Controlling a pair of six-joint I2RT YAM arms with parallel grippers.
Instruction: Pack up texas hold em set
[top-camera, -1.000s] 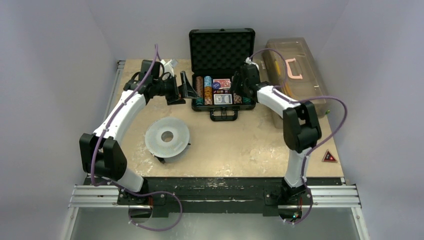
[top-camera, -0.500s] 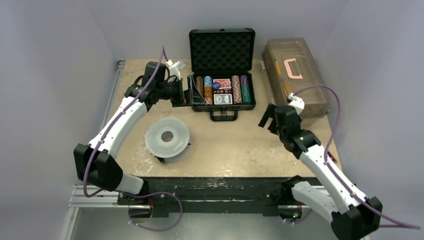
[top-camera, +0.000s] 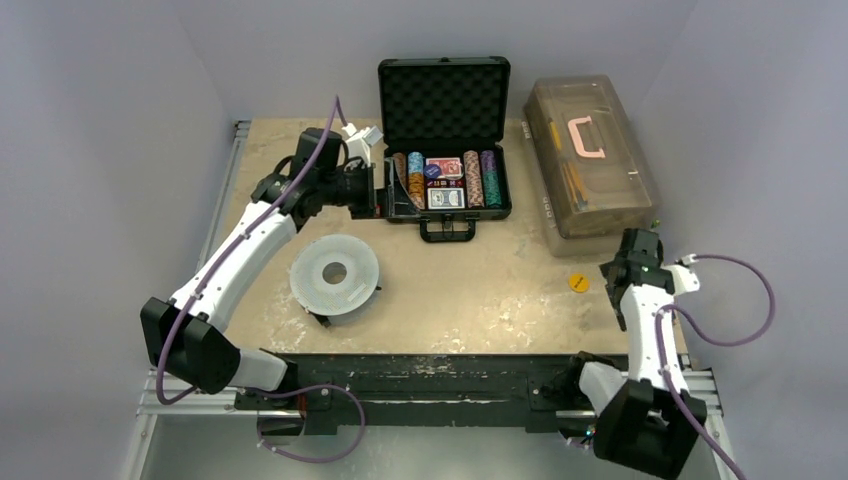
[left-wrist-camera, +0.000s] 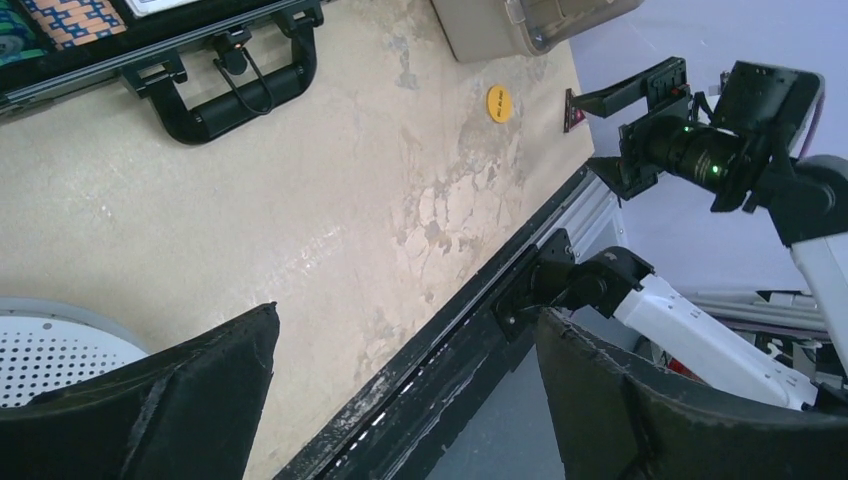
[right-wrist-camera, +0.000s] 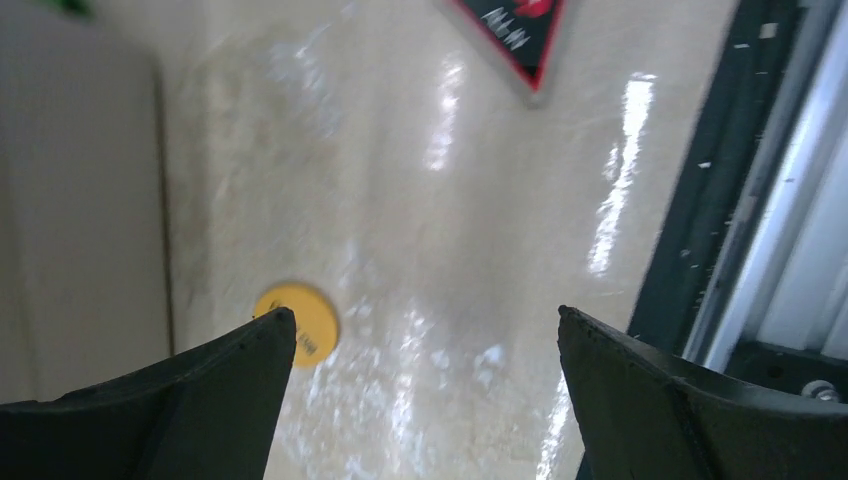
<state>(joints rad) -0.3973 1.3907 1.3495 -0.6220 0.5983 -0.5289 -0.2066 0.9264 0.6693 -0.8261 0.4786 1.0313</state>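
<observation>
The texas hold em set's black briefcase (top-camera: 384, 140) stands open at the back centre, its foam lid upright. Rows of coloured chips (top-camera: 415, 178) and red and blue card decks (top-camera: 445, 168) lie inside. Its handle (top-camera: 447, 231) (left-wrist-camera: 240, 95) faces the arms. A yellow round button (top-camera: 577, 282) (left-wrist-camera: 499, 101) (right-wrist-camera: 305, 322) lies on the table at the right. My left gripper (top-camera: 385, 185) (left-wrist-camera: 408, 315) is open and empty at the case's left edge. My right gripper (top-camera: 612, 272) (right-wrist-camera: 425, 313) is open and empty just right of the button, its left fingertip overlapping it in the wrist view.
A translucent brown toolbox (top-camera: 590, 165) (left-wrist-camera: 520, 20) with a pink handle lies right of the case. A grey-white perforated disc (top-camera: 334, 274) (left-wrist-camera: 50, 350) sits at the front left. A red triangular sticker (right-wrist-camera: 515, 30) (left-wrist-camera: 575, 110) marks the near right corner by the table's metal edge (top-camera: 430, 365).
The right arm swung back from the case to the near right and its jaws opened wide. The yellow button now shows on the table. The left gripper shifted right, up to the case.
</observation>
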